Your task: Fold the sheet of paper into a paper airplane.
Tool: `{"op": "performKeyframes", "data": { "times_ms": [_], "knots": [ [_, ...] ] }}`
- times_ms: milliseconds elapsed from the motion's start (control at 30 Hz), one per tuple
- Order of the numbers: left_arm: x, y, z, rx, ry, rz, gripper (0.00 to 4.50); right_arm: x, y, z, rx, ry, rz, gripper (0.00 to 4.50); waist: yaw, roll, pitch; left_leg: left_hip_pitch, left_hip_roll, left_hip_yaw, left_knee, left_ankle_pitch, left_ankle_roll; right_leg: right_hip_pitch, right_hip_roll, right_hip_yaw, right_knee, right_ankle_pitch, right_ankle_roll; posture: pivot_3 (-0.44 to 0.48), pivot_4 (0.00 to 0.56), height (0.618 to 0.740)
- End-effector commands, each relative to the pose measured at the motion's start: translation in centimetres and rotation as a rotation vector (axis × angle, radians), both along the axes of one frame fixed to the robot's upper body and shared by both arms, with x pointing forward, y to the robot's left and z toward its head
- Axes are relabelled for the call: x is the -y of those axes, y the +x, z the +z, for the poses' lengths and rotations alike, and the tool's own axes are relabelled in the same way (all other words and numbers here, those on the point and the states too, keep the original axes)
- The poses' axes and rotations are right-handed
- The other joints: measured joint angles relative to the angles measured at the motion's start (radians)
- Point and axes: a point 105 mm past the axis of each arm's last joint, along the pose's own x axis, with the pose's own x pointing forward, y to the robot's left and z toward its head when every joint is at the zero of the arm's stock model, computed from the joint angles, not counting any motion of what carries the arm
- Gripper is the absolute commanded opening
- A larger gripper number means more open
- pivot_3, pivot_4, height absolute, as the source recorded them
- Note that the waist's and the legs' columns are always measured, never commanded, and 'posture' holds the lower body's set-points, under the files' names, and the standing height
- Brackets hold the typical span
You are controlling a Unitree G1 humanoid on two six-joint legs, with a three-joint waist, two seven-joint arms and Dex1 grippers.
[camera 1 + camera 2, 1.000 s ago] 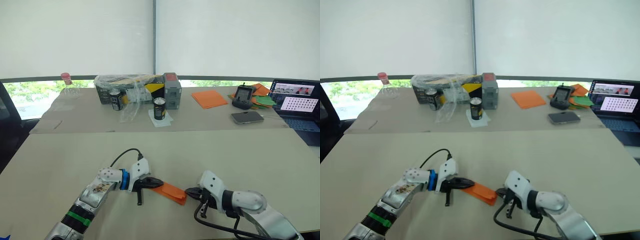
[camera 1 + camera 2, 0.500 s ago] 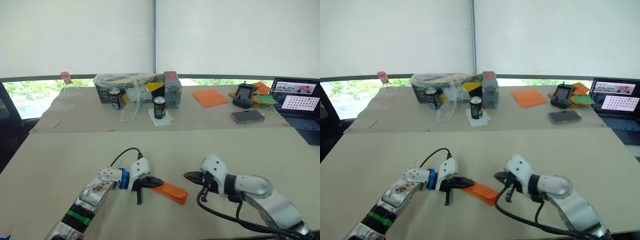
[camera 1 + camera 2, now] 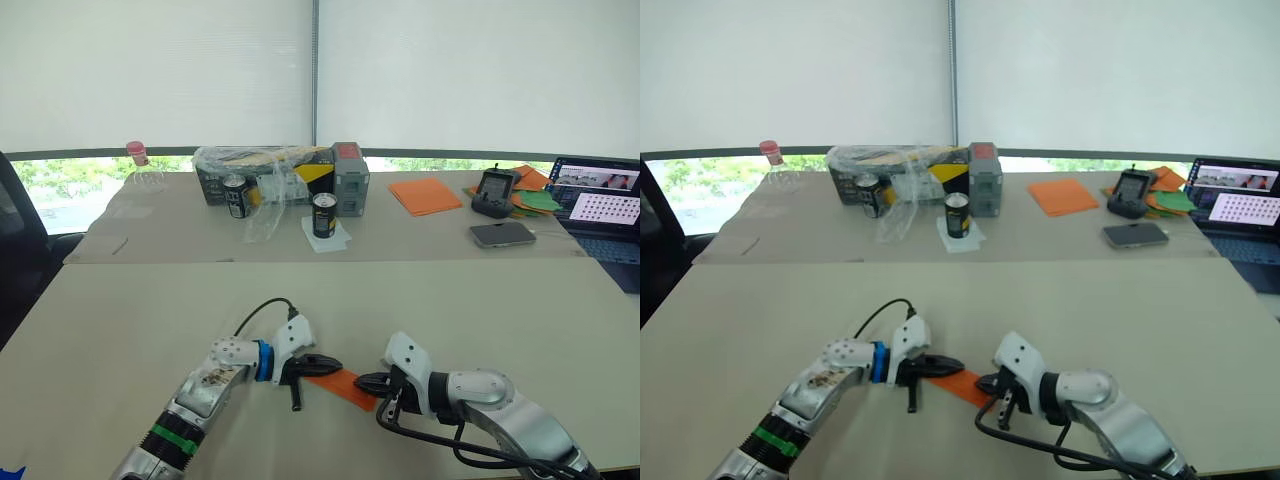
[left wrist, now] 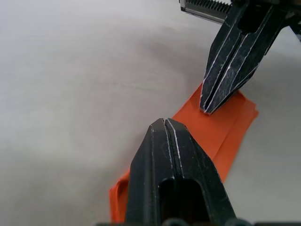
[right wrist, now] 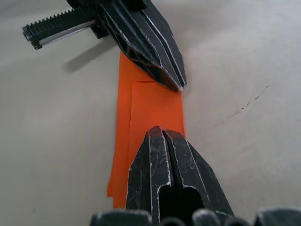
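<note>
Change: your right gripper (image 3: 366, 380) has come back down since half a second ago, when it hung lifted off the table to the right of the paper; its tip now rests on the right end of the folded strip. Your left gripper (image 3: 330, 364) has kept its place on the left end.
Paper: you see the sheet of paper (image 3: 343, 386) as a narrow, flat, bright orange strip, folded into layers with a lengthwise crease, lying on the near table (image 3: 120, 330) between your two grippers.
Left gripper: its fingers are pressed together, tip down on the paper's left end; from the left wrist view you cannot tell whether any paper sits between them.
Right gripper: its fingers are also closed against each other, tip touching the strip's upper layer (image 5: 157, 106) near the right end.
Relation: your two tips face each other along the strip, close but apart, with bare orange between them.
Far table: you have a plastic-wrapped box (image 3: 262, 172), two dark cans (image 3: 323, 214), a grey box (image 3: 347, 177), a flat orange stack (image 3: 425, 194), a phone (image 3: 498, 234), a handheld device (image 3: 494, 190), green papers (image 3: 538, 200) and a laptop (image 3: 604, 205) well away from the work.
</note>
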Motion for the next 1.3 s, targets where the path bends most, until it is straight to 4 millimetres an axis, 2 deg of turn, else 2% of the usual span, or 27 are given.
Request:
{"op": "performKeyframes", "data": {
  "times_ms": [33,167,300,367,533,767,800,933,1033,1133,1200,1300],
  "knots": [
    [-0.3,-0.3,-2.5,-0.041,0.100,0.005,0.00,0.5,-0.8,-2.2,-0.083,-0.050,-0.011,0.03,-0.001,0.000,0.000,0.000,0.000,0.000,0.000,0.000,0.000,0.000,0.003,0.000,0.000,0.000,0.000,0.000,0.150,0.740],
    [-1.6,0.2,-3.0,-0.042,0.143,0.056,0.00,0.6,-0.6,-2.2,-0.080,-0.053,-0.016,0.03,-0.002,0.000,0.000,0.001,0.001,0.000,0.000,0.000,0.000,0.001,0.003,0.000,-0.001,0.000,0.000,0.000,0.150,0.740],
    [-6.9,1.0,-4.6,-0.052,0.264,0.145,0.00,0.9,-0.3,-2.1,-0.078,-0.059,-0.019,0.03,-0.015,-0.002,-0.001,0.003,0.003,0.000,-0.002,0.000,0.000,0.002,0.001,0.001,-0.001,0.000,0.000,0.000,0.150,0.740],
    [-8.2,1.3,-4.5,-0.077,0.250,0.185,0.00,1.1,-0.1,-2.2,-0.073,-0.070,-0.013,0.03,-0.022,-0.002,-0.002,0.006,0.003,0.000,-0.006,0.000,0.000,0.002,0.002,0.003,-0.001,0.001,-0.001,0.000,0.150,0.740],
    [-9.8,1.0,-4.8,-0.143,0.259,0.235,0.00,1.2,0.3,-2.1,-0.067,-0.077,0.004,0.03,-0.033,0.000,-0.004,0.008,0.006,0.000,-0.008,0.000,-0.001,0.002,0.007,0.004,-0.002,0.001,-0.002,0.000,0.150,0.740],
    [-11.0,0.5,-4.0,-0.142,0.247,0.279,0.00,1.2,0.3,-2.0,-0.062,-0.079,0.020,0.03,-0.044,0.003,-0.006,0.009,0.005,0.000,-0.009,0.000,-0.002,0.002,0.007,0.006,-0.002,0.002,-0.003,0.000,0.150,0.740],
    [-10.9,0.7,-3.3,-0.127,0.210,0.283,0.00,1.2,0.2,-2.0,-0.063,-0.078,0.022,0.03,-0.043,0.003,-0.006,0.009,0.005,0.000,-0.009,0.000,-0.002,0.001,0.007,0.006,-0.002,0.002,-0.003,0.000,0.150,0.740],
    [-8.1,3.1,1.2,-0.016,-0.035,0.307,0.00,0.9,0.1,-2.3,-0.063,-0.080,0.032,0.03,-0.038,0.003,-0.005,0.008,0.006,0.000,-0.011,0.000,-0.002,0.000,0.007,0.007,-0.002,0.002,-0.003,0.000,0.150,0.740],
    [-6.3,3.4,3.2,-0.008,-0.159,0.290,0.00,0.8,0.0,-2.3,-0.058,-0.087,0.044,0.03,-0.034,-0.003,-0.001,0.007,0.006,0.000,-0.011,0.000,-0.003,0.000,0.006,0.007,-0.003,0.002,-0.004,0.000,0.150,0.740],
    [-4.2,1.8,2.8,-0.051,-0.158,0.177,0.00,0.8,0.1,-2.3,-0.050,-0.089,0.041,0.03,-0.038,-0.005,0.000,0.006,0.006,0.000,-0.011,0.000,-0.004,0.000,0.007,0.007,-0.004,0.003,-0.004,0.000,0.150,0.740],
    [-3.6,0.8,1.9,-0.073,-0.120,0.128,0.00,0.9,0.2,-2.2,-0.042,-0.092,0.039,0.03,-0.041,-0.005,0.000,0.004,0.005,0.000,-0.011,0.000,-0.004,0.000,0.007,0.007,-0.004,0.003,-0.004,0.000,0.150,0.740],
    [-3.8,-0.4,-0.9,-0.094,0.013,0.080,0.00,0.9,0.2,-1.8,-0.010,-0.087,0.048,0.03,-0.041,-0.005,0.000,0.004,0.005,0.000,-0.013,0.000,-0.005,-0.001,0.007,0.008,-0.004,0.003,-0.004,0.000,0.150,0.740]
  ]
}}
